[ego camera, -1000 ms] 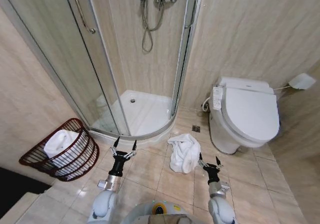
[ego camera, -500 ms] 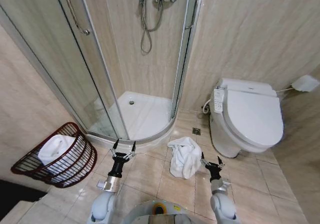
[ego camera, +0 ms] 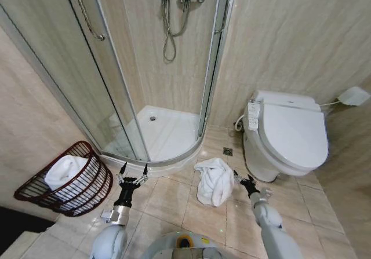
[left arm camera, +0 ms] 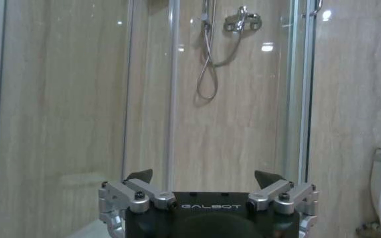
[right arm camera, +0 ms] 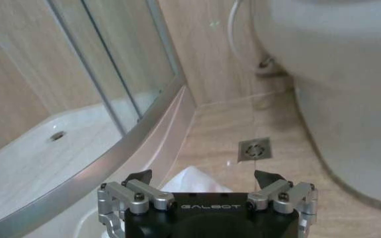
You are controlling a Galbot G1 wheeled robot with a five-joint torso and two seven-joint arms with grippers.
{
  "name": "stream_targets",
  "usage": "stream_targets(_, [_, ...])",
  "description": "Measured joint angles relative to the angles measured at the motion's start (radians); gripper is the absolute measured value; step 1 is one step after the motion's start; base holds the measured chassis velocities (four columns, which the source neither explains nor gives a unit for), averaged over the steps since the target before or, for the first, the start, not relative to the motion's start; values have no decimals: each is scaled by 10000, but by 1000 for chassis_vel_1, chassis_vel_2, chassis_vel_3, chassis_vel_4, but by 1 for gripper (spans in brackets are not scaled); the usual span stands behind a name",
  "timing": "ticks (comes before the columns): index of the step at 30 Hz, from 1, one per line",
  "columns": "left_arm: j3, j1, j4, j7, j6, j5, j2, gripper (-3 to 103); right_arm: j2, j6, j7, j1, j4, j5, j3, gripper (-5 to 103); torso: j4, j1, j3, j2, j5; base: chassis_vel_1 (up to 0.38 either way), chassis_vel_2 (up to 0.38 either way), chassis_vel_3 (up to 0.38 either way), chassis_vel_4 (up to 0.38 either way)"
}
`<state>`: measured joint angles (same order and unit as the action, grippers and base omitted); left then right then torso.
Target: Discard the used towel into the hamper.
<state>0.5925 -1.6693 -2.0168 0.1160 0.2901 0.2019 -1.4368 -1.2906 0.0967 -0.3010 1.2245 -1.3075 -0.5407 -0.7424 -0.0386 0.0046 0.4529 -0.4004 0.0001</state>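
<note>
Where the shower curb curves out, it meets bare tile floor that runs between hamper and toilet; that open strip is where both arms sit. Toilet closes off the right side, wall the left. Hamper leans against the left wall, tipped toward the room, a white folded towel already inside. Used towel lies crumpled on the tile, well apart from the hamper, just short of the floor drain. Left gripper hangs between hamper and towel, fingers spread, empty. Right gripper sits just beside the towel's right edge, fingers spread, nothing grasped.
</note>
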Motion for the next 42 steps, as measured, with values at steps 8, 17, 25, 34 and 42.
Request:
stream_targets(8, [-214, 33, 100, -40, 83, -217, -265, 100, -212, -496, 340, -641, 541, 1103, 149, 100, 0, 1, 1, 0, 0, 0, 0, 0, 0])
stream_targets(17, [-328, 198, 350, 42, 359, -249, -267, 100, -520, -952, 242, -439, 362, 2136, 111, 100, 1, 1, 1, -1, 2, 0, 0, 0, 0])
stream_targets(25, [-379, 423, 473, 87, 391, -248, -223, 100, -511, -990, 362, -338, 197, 2316, 65, 100, 1, 2, 1, -2, 0, -17, 7, 8, -10])
stream_targets(34, [-443, 553, 514, 110, 349, -254, -242, 100, -539, -982, 398, -317, 134, 2340, 81, 100, 0, 2, 1, -2, -3, -41, 46, 40, -44])
stream_targets(42, [-444, 594, 556, 163, 458, -217, -252, 100, -632, -1006, 488, -337, 128, 2487, 106, 100, 0, 2, 2, -3, 0, -27, 32, 27, -27])
